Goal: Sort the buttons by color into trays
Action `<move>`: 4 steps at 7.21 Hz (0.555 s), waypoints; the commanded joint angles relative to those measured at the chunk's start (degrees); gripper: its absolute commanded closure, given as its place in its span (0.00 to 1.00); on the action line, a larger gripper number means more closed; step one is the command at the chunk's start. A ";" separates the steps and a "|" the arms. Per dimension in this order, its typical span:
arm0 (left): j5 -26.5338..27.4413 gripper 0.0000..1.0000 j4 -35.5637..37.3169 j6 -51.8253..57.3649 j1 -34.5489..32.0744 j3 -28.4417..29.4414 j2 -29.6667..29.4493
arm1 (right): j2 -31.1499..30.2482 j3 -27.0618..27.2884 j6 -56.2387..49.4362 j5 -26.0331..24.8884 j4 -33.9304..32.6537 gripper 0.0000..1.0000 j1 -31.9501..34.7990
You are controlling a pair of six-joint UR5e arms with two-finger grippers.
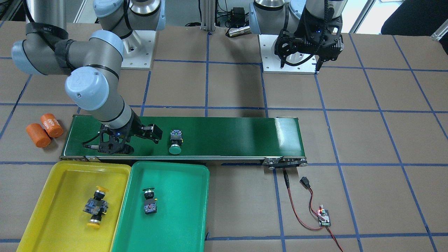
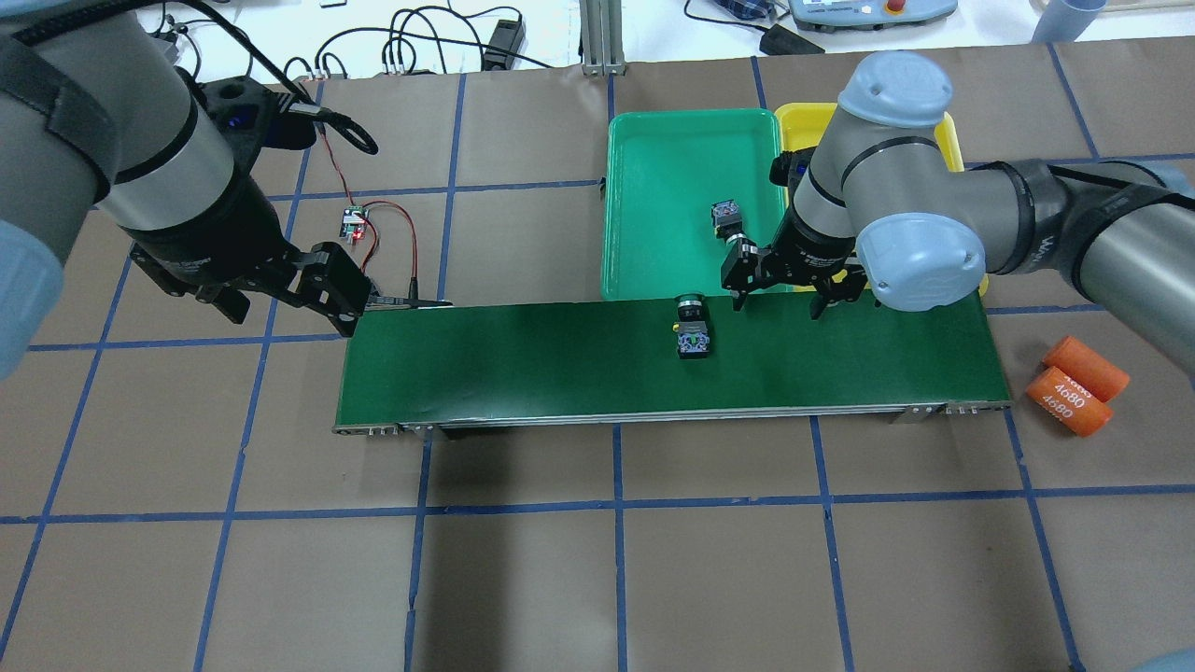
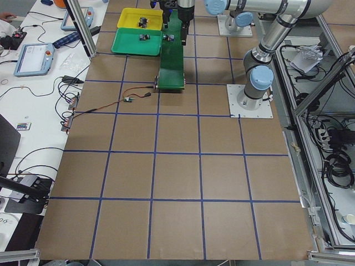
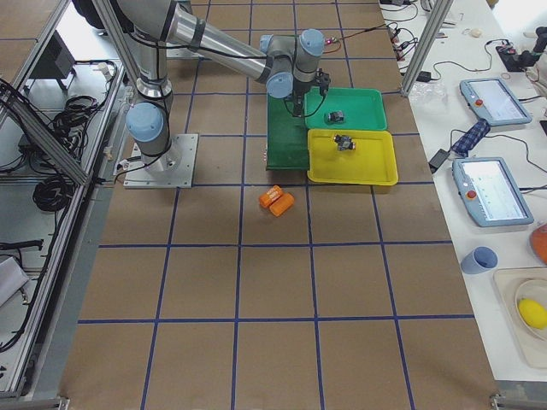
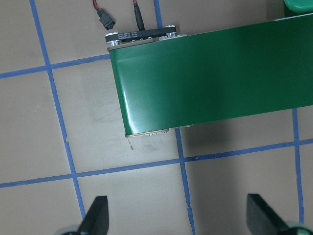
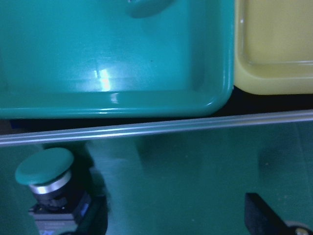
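The last loose green button [image 1: 175, 141] lay on its side on the dark green belt [image 1: 227, 136], near the belt's tray-side edge. In the front-facing view its long axis ran from 12 to 6 o'clock, across the belt, with the round cap pointing to 6 o'clock at the green tray [image 1: 196, 210] and the contact block to 12. The right gripper [image 2: 777, 306] hung low over the belt at the button's 9 o'clock, jaws spread and empty, one finger just beside the body. To grasp well it would likely need to slide toward 3 o'clock until the jaws straddled the black body, not the cap, then pinch across the short width. One green button [image 1: 149, 201] already lay in that tray and two yellow buttons [image 1: 95, 206] in the yellow tray [image 1: 63, 182]. The left gripper [image 5: 177, 215] hovered spread and empty off the belt's far end.
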 commanded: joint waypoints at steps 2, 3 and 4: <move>0.12 0.00 0.01 0.01 -0.01 -0.82 0.62 | 0.42 0.04 3.74 0.34 -1.01 0.00 4.81; 0.21 0.00 -0.08 0.01 -0.01 -1.00 1.23 | 0.59 0.13 3.74 0.26 -1.01 0.00 5.17; 0.12 0.00 0.01 0.01 -0.01 -1.00 1.15 | 0.60 0.13 3.74 -0.09 -1.01 0.00 5.61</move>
